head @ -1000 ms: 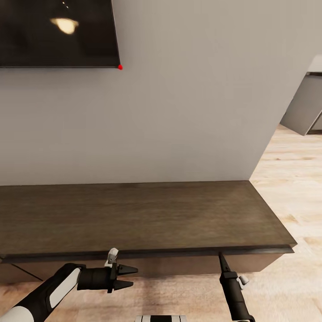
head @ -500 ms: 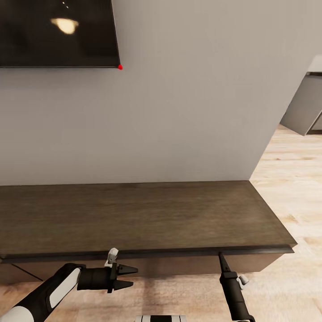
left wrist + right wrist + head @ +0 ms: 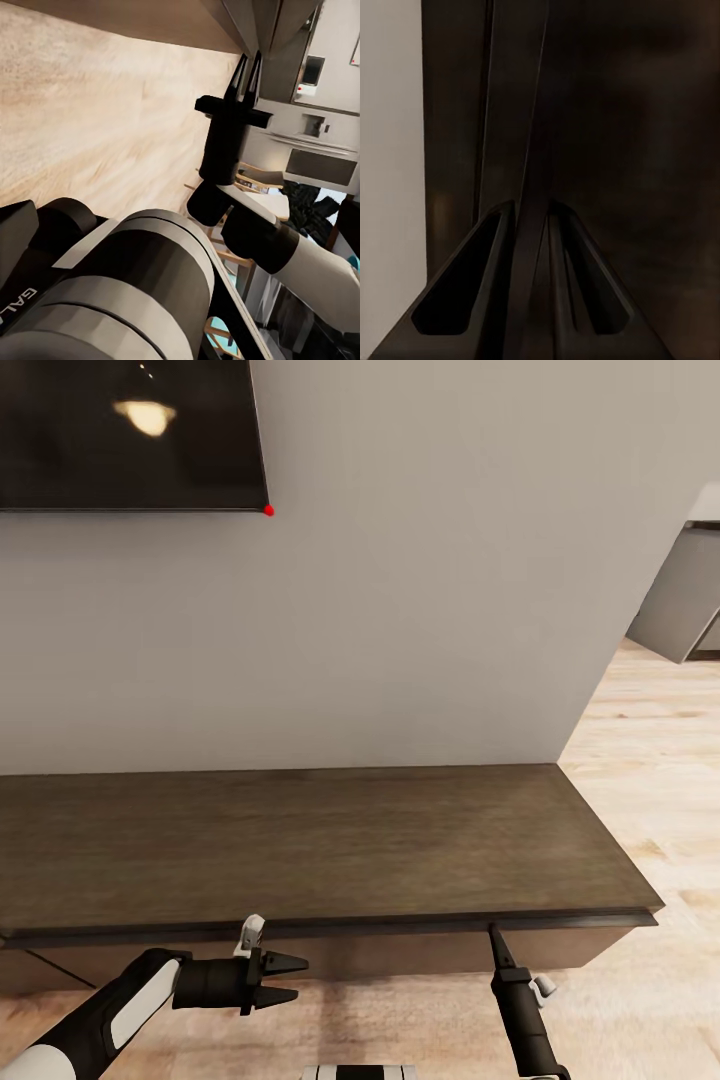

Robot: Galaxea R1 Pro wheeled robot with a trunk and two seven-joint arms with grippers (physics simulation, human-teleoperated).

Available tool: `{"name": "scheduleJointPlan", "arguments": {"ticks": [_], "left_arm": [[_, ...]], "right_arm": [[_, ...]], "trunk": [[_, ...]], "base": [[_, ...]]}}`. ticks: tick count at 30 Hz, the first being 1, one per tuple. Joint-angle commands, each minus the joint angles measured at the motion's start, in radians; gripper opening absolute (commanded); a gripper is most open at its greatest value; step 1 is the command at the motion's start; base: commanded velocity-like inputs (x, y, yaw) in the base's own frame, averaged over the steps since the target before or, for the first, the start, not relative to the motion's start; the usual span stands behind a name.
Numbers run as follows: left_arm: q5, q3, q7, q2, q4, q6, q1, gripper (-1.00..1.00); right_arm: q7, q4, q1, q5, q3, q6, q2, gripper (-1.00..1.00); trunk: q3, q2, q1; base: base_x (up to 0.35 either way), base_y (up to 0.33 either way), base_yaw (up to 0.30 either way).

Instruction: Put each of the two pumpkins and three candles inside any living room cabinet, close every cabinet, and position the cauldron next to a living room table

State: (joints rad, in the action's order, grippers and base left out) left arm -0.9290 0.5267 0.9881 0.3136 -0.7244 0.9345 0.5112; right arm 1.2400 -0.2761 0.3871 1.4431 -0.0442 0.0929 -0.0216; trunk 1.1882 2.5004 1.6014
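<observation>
The long dark brown cabinet (image 3: pixel 330 840) stands against the grey wall, its drawer fronts flush under the top. My right gripper (image 3: pixel 492 935) points up at the front edge near the cabinet's right end. Its fingers (image 3: pixel 502 285) are pinched on a thin dark lip of the drawer front (image 3: pixel 531 150), and the right gripper (image 3: pixel 247 71) has only a narrow gap between its fingers. My left gripper (image 3: pixel 300 978) hovers open and empty over the floor just in front of the cabinet. The pumpkins, candles, cauldron and table are out of view.
A black TV (image 3: pixel 130 430) hangs on the wall above the cabinet's left part. Pale wood floor (image 3: pixel 660 780) runs past the cabinet's right end towards grey kitchen units (image 3: pixel 690 600). My own base (image 3: pixel 360 1072) sits close to the cabinet front.
</observation>
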Motion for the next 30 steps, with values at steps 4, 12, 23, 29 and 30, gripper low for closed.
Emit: {"name": "scheduleJointPlan", "arguments": {"ticks": [4, 12, 23, 29, 30], "left_arm": [[-0.005, 0.004, 0.001, 0.001, 0.0, 0.004, 0.001, 1.0], [-0.005, 0.004, 0.001, 0.001, 0.0, 0.004, 0.001, 1.0], [-0.005, 0.004, 0.001, 0.001, 0.0, 0.004, 0.001, 1.0], [-0.005, 0.004, 0.001, 0.001, 0.0, 0.004, 0.001, 1.0], [-0.005, 0.004, 0.001, 0.001, 0.0, 0.004, 0.001, 1.0]], "right_arm": [[0.0, 0.003, 0.001, 0.0, -0.002, 0.003, 0.0, -1.0], [0.0, 0.004, 0.001, 0.0, -0.002, 0.004, 0.0, -1.0], [0.0, 0.003, 0.001, 0.0, -0.002, 0.004, 0.0, -1.0], [0.0, 0.003, 0.001, 0.0, -0.002, 0.004, 0.0, -1.0], [0.0, 0.003, 0.001, 0.0, -0.002, 0.004, 0.0, -1.0]], "trunk": [[0.001, 0.0, 0.0], [0.001, 0.0, 0.0], [0.001, 0.0, 0.0], [0.001, 0.0, 0.0], [0.001, 0.0, 0.0]], "base": [[-0.001, 0.0, 0.0], [-0.145, 0.0, 0.0], [-0.211, 0.0, 0.0], [-0.15, 0.0, 0.0], [-0.141, 0.0, 0.0]]}}
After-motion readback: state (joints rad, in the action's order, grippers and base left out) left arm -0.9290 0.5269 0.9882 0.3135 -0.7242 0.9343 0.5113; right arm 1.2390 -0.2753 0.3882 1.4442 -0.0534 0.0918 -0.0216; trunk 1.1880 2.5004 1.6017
